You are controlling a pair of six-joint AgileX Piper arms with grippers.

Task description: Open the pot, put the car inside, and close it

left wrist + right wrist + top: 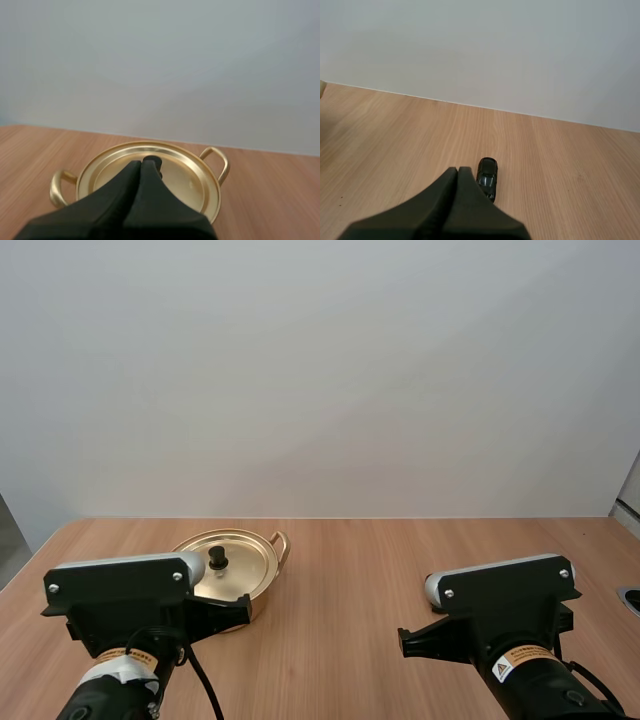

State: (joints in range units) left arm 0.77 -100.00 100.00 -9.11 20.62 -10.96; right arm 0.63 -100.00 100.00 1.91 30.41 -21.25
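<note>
Pot (258,598): lid (245,565) on, table's (350,640) left; L gripper (141,166) closed, empty, aimed at knob (217,558) for lift.
Car (487,178): on table just beside R gripper (458,171), also closed, empty, ready for pickup.

Golden pot (247,576), black knob (217,558), dark car (487,178), wood-grain table (400,560).

lid (245,562) sits on the pot (282,544), left on the table (400,570); car (487,177) just beyond right gripper (458,170).
</note>
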